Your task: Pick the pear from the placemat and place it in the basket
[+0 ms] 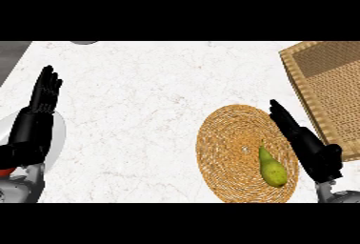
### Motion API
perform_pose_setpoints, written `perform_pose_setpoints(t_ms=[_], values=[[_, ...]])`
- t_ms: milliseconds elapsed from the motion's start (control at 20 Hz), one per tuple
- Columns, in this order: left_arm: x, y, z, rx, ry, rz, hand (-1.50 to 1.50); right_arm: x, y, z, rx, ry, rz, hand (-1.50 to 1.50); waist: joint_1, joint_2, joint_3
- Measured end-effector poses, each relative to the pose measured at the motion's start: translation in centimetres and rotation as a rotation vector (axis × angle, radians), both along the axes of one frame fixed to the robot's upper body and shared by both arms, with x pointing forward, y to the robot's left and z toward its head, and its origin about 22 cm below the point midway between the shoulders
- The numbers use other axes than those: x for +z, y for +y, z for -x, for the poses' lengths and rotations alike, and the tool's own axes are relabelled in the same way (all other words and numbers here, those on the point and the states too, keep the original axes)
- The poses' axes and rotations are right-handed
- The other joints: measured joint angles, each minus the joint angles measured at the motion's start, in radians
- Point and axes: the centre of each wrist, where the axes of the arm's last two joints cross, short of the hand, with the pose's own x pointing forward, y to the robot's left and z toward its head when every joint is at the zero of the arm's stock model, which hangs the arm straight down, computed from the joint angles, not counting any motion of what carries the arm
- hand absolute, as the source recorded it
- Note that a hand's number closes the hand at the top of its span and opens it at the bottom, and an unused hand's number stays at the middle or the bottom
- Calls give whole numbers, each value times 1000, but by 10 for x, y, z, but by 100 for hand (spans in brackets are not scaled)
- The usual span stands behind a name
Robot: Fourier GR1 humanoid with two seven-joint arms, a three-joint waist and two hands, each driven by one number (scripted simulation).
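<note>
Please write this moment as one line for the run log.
pear: on placemat | right robot hand: open, beside pear | left robot hand: open, resting at left | basket: no pear seen

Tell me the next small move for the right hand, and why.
Probably ease the right hand left, over the pear, ready to curl round it. The hand is open just right of the pear, which lies on the placemat; the basket waits beyond.

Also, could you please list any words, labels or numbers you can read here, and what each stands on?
None. No text, label, number or sign shows on the pear, the placemat, the basket, the counter, the left hand or the right hand.
</note>
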Motion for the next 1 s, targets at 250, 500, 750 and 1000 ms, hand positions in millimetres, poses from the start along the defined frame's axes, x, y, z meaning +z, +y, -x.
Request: perform_pose_setpoints(t_ms=[250,500,750,1000], values=[[3,-6,-5,-119,41,-21,0,2,-34,-22,23,57,-130,150,10,25,-6],[-6,-13,-6,-247,143,-17,0,1,-13,-32,251,-5,-310,-150,12,32,-7],[-12,-6,-6,-287,193,-12,0,0,32,-13,249,-43,-226,-150,4,27,-9],[-9,-11,-11,-302,202,-9,0,43,28,-26,155,-79,60,-150,1,24,-12]])
